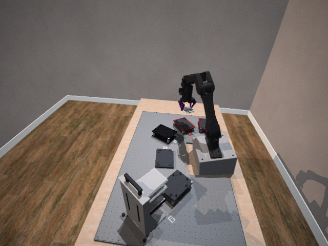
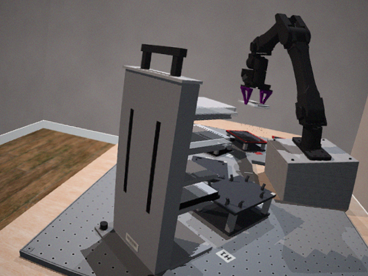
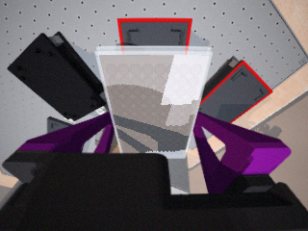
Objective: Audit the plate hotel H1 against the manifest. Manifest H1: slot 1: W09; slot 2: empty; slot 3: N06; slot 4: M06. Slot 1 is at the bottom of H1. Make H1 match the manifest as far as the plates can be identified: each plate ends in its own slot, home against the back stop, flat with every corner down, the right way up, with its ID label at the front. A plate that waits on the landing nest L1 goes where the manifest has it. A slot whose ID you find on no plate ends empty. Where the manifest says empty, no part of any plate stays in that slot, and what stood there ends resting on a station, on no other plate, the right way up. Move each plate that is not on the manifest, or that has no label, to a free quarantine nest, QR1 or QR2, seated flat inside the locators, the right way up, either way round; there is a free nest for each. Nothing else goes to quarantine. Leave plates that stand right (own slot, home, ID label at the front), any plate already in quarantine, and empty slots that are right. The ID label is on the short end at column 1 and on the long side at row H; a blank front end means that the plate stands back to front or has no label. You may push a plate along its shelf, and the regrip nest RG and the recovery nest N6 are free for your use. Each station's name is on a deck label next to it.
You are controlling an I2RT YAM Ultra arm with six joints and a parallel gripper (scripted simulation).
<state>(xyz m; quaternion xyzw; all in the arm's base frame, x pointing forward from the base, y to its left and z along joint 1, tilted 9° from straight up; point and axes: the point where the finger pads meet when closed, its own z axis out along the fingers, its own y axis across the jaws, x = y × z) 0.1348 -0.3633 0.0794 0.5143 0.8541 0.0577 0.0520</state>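
Plate (image 3: pixel 154 103) between jaws, above two quarantine nests (image 3: pixel 154 33)

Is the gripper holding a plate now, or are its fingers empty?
Holding. The gripper is shut on a clear plate, carried level high above the red-edged nests.

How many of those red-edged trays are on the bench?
2. One red-edged tray sits on the grey bench just left of the arm; the other lies beside it, partly hidden behind the arm. In the wrist view both show beneath the held clear plate.
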